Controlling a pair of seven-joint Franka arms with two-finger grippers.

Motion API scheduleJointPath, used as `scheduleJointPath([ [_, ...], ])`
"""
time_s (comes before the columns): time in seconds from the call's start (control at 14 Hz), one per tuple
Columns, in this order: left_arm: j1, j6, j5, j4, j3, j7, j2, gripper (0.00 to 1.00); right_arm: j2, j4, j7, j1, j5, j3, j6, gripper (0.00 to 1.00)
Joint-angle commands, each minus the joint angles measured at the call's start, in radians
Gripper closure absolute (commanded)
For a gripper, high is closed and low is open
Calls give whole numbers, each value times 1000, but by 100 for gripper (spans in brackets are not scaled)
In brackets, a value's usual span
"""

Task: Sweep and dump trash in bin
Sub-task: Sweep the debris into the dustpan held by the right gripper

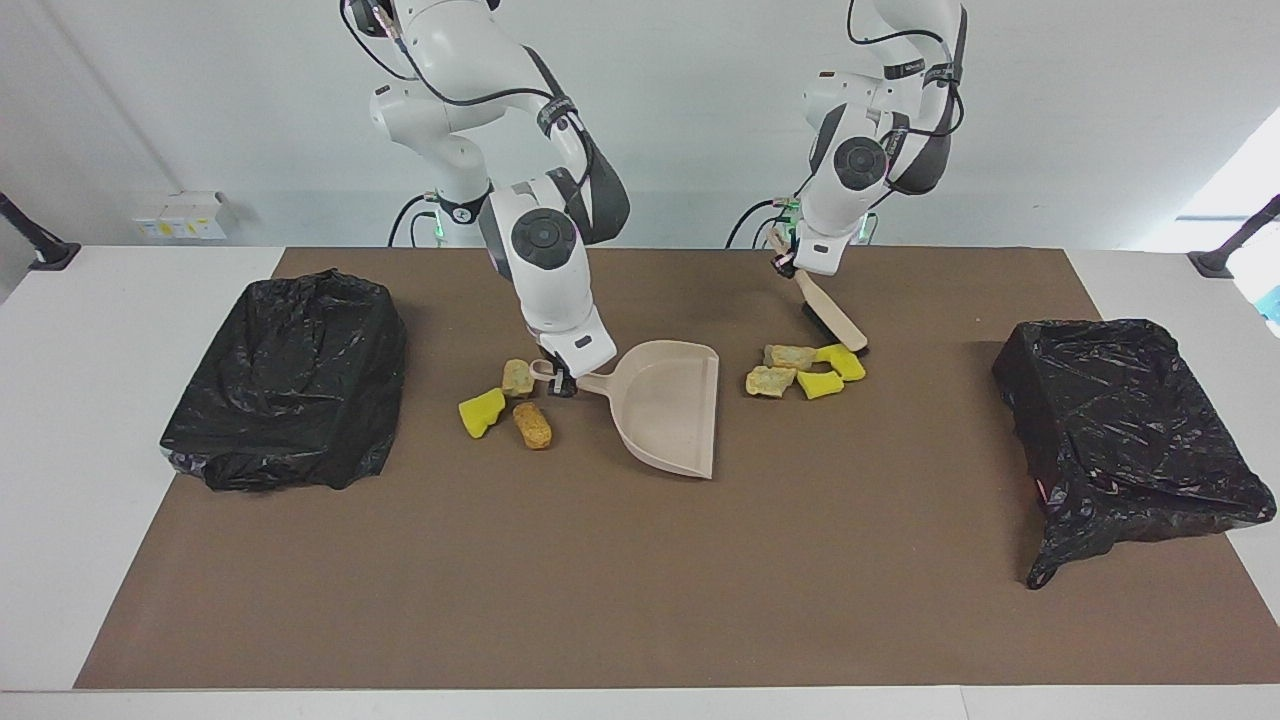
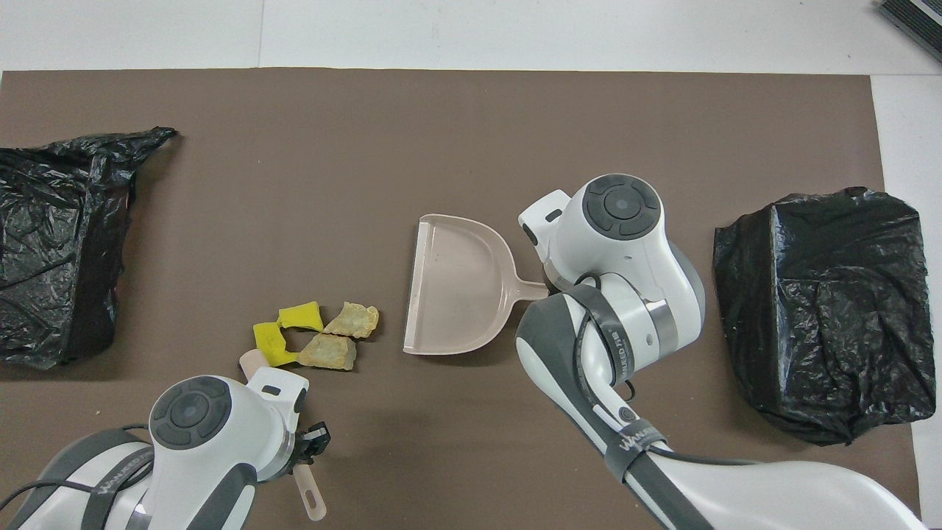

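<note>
A brown mat [image 1: 640, 600] is covering most of the white table [image 1: 100, 450], and a wide bare stretch of it is being left open along the edge farthest from the robots. Each end is being taken up by a bin lined with a black bag: one [image 1: 285, 365] toward the right arm's end, one [image 1: 1125, 420] toward the left arm's end.

The dustpan [image 1: 665, 405] is being held by its handle in the closed right gripper [image 1: 562, 382], its straight open lip being turned toward the left arm's end, with a narrow strip of bare mat between it and the nearest trash. Four pieces of trash [image 1: 803, 368], two yellow and two tan, are being crowded together there. Three more pieces [image 1: 510, 405] are lying just beside the dustpan handle, toward the right arm's end.

The brush [image 1: 830, 318] is being gripped by its handle in the closed left gripper [image 1: 785, 262] and slanted down, its head just beside the yellow pieces on the side nearer the robots. The right arm is being bent steeply down over the mat; the left arm is being kept close to its base.
</note>
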Motion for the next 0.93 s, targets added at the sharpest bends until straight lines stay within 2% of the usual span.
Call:
scheduleJointPath([
  [0.0,-1,35,-57,16,19,151,40,100,-34,-44,74,23,-18,4,14,100],
  [0.29,18,37,-97,63,17,243,82,100,-31,-44,91,29,-16,4,15,100],
  [0.57,7,43,-111,65,16,259,82,100,-31,-44,106,28,-16,4,15,100],
  [0.86,-39,71,-199,117,10,286,122,100,-31,-46,106,23,-16,4,14,100],
])
